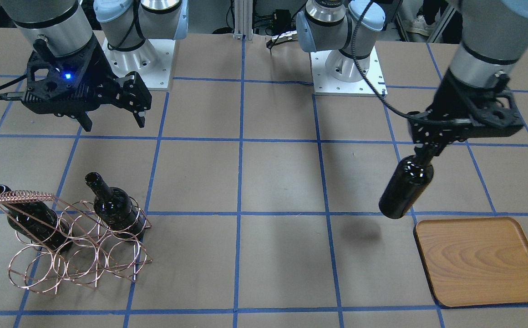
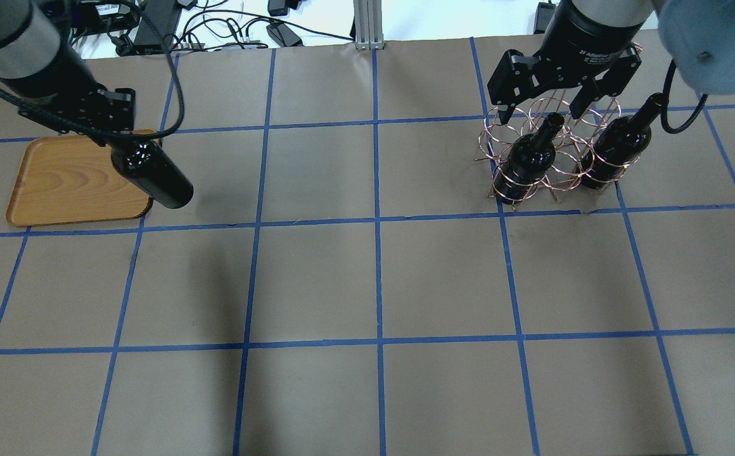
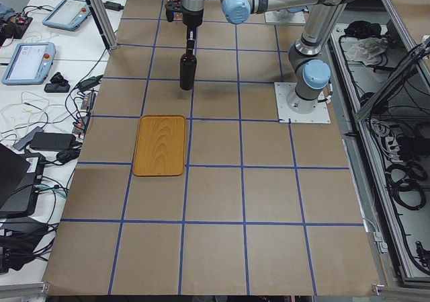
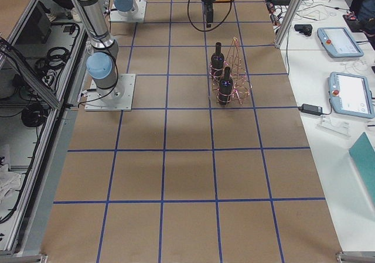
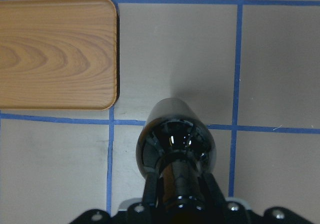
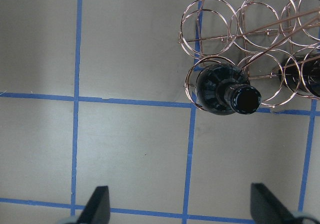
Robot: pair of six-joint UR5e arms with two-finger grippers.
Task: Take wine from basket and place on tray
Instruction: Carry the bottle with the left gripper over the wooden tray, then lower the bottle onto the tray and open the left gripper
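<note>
My left gripper (image 1: 424,156) is shut on the neck of a black wine bottle (image 1: 405,189) and holds it tilted in the air, just beside the wooden tray (image 1: 480,259). In the left wrist view the bottle (image 5: 175,144) hangs over bare table to the right of the tray (image 5: 55,54). The copper wire basket (image 2: 554,174) holds two more black bottles (image 2: 529,161) (image 2: 618,149). My right gripper (image 2: 540,115) is open and empty, above the basket's far side. In its wrist view one bottle (image 6: 225,89) stands in a ring ahead of the fingers (image 6: 97,206).
The table is brown paper with a blue tape grid. The arm bases (image 1: 348,68) stand at the robot's edge. Cables and tablets (image 3: 27,60) lie off the table past the tray's side.
</note>
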